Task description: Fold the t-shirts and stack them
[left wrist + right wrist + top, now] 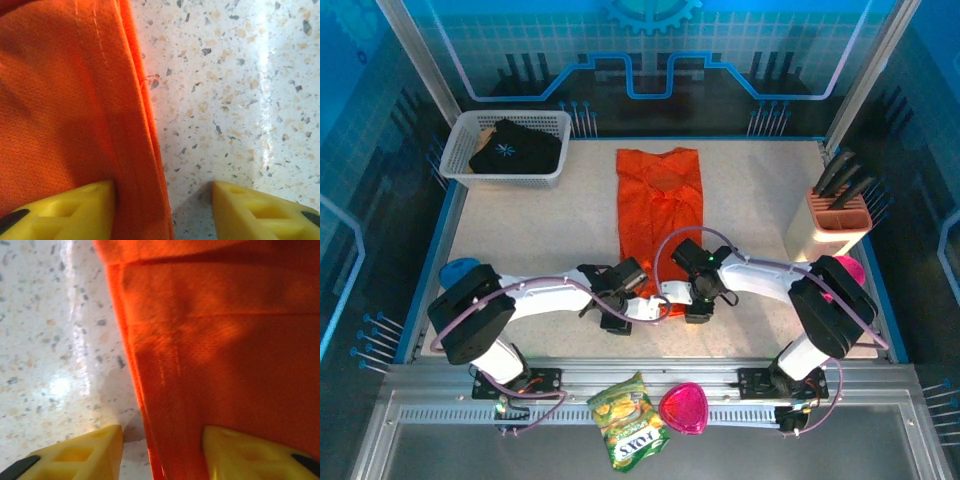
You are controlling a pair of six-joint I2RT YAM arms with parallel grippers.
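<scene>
The orange shirt (658,205) is lying mid-table as a long strip running away from the arms, while the black shirt (510,148) is sitting in the far-left basket (458,152). At the strip's near end, equally close, the left gripper (165,210) and right gripper (162,450) are standing part open, gripping nothing. Each is straddling its own long edge, one finger over cloth, one over table (240,100).
</scene>
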